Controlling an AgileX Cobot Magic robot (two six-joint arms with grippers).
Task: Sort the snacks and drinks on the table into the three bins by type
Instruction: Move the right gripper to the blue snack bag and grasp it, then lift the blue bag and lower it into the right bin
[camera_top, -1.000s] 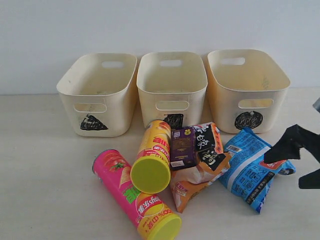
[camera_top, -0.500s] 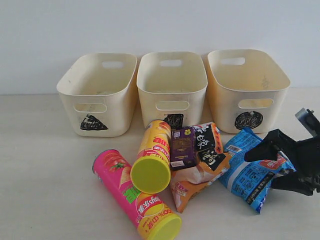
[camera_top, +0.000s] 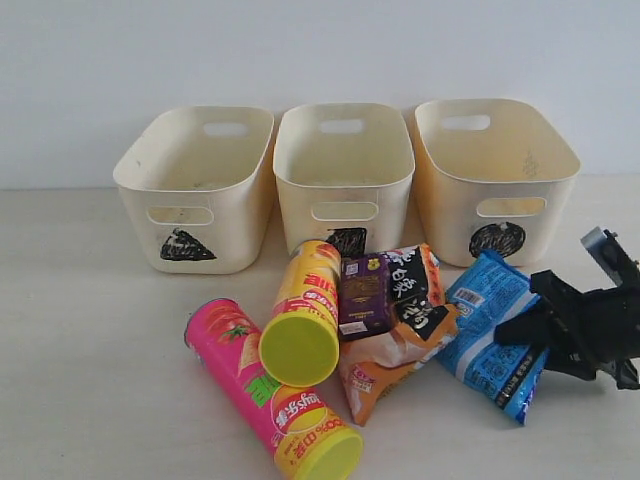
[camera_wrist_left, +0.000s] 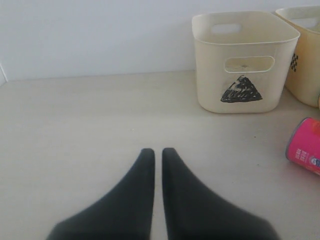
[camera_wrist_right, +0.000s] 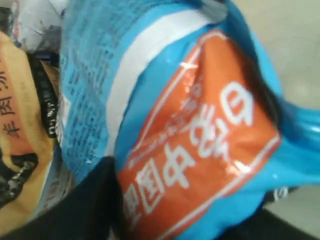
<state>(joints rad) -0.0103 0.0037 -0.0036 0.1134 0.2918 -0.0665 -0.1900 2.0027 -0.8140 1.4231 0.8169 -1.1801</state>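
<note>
R gripper (camera_top: 530, 345) has slid left since the earlier frames, from beside the blue bag (camera_top: 478, 320) onto its right edge. Its fingers are now closing on that edge, and the wrist cam shows foil bunched between them. The bag lies flat on the table (camera_top: 90, 330), at the right of the pile, w/ its left edge against the orange-and-black bag (camera_top: 400, 345). Long axis runs approx far-left to near-right, w/ the near-right end free of the pincer. L gripper (camera_wrist_left: 153, 155) is pressed nearly together, above bare table, well apart from the triangle bin (camera_wrist_left: 240, 60).
</note>
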